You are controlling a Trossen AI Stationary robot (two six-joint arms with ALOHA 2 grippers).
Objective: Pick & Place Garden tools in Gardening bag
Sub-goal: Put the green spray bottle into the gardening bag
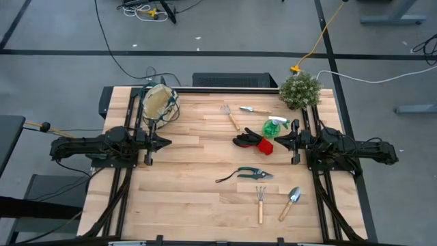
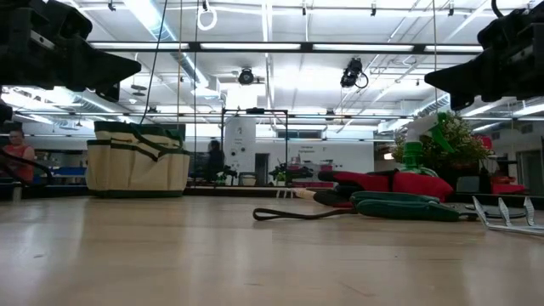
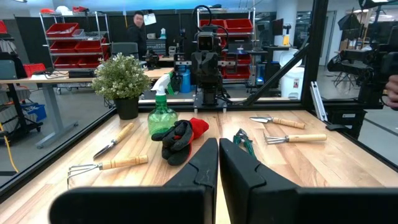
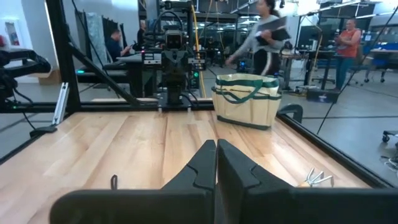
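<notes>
A wooden surface (image 1: 184,178) seen from above, with two dark robot arms resting at its left and right edges, each pointing inward toward the other. The left pincer (image 1: 166,142) has its fingers pressed together and holds nothing. The right pincer (image 1: 278,141) is likewise pressed together and empty. Both hang above the surface, touching no tool.

The gardening bag (image 1: 159,102), beige with dark green trim, stands upright in the far left corner, just beyond the left pincer. Nothing can be seen inside it from these views.

All the tools lie on the right half. The black-and-red gloves (image 1: 253,142) sit just in front of the right pincer, on the line between the two arms, with the green spray bottle (image 1: 274,127) just beyond them. A rake (image 1: 231,116) and a trowel (image 1: 255,109) lie farther back, near a bushy potted plant (image 1: 300,90) in the far right corner. The pruning shears (image 1: 252,173) lie nearer the front, long axis running left to right. A fork (image 1: 260,201) and a second trowel (image 1: 289,203) lie closest to the front edge, handles pointing toward it.

The right arm is clearly nearer every tool, the left arm nearer the bag. No tool appears to have been bagged yet, so the task looks to be at its start.
</notes>
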